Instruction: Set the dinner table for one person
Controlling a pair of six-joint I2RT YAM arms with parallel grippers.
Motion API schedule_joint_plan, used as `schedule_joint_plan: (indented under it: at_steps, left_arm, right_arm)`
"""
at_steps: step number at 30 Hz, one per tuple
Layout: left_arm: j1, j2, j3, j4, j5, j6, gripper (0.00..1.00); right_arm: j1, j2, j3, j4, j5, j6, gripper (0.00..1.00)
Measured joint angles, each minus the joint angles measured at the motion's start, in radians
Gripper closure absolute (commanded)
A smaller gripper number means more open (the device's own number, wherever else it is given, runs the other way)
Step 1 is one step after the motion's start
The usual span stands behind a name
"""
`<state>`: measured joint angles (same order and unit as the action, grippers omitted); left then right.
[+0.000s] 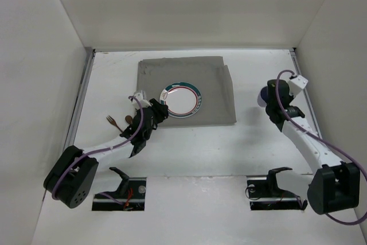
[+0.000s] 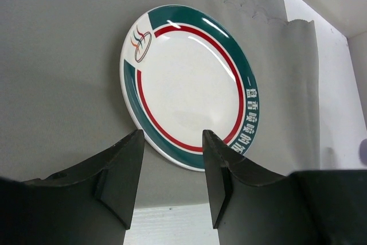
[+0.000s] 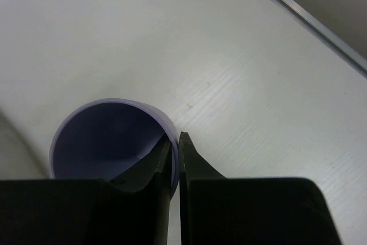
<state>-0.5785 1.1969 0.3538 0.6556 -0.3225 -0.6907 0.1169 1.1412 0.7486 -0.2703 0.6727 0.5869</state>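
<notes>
White dinner table (image 1: 200, 153) across the whole top view. Toward 12 o'clock on it, grey cloth mat (image 1: 218, 78), with green-and-red-rimmed plate (image 1: 182, 98) at its 6 o'clock. At the plate's 8 o'clock, left gripper (image 2: 172, 142), jaws part open and empty. At the table's 3 o'clock, right gripper (image 3: 175, 142), pinched tight on purple cup (image 3: 103, 136) at the rim. At 9 o'clock, brown fork (image 1: 111, 120) and spoon (image 1: 129, 120).

Even, diffuse overhead light is spread over the large matte white tabletop (image 1: 189, 153). Glare streaks are caught on the far rim of the round white plate with green and red bands (image 2: 189, 90); a soft shadow is cast beneath its near edge. The inside of the translucent purple plastic cup (image 3: 103, 136) is left shaded.
</notes>
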Motion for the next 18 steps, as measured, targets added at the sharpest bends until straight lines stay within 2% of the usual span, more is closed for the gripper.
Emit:
schedule_joint_plan:
  at_steps: [3,6,11,18]
  left_arm:
    - [0.005,0.015,0.0,0.002,0.002,-0.002,0.57]
    - [0.004,0.027,0.0,0.002,0.006,-0.006,0.57]
    - [0.01,0.032,0.0,0.006,0.01,-0.008,0.57]
    - [0.018,0.022,0.0,0.008,0.008,-0.011,0.57]
  right_arm:
    - [0.109,-0.003,0.102,-0.01,0.012,-0.031,0.91]
    - [0.221,0.089,0.252,0.013,-0.006,-0.061,0.91]
    - [0.326,0.376,0.518,0.069,-0.102,-0.113,0.91]
    - [0.352,0.782,0.885,0.046,-0.205,-0.217,0.91]
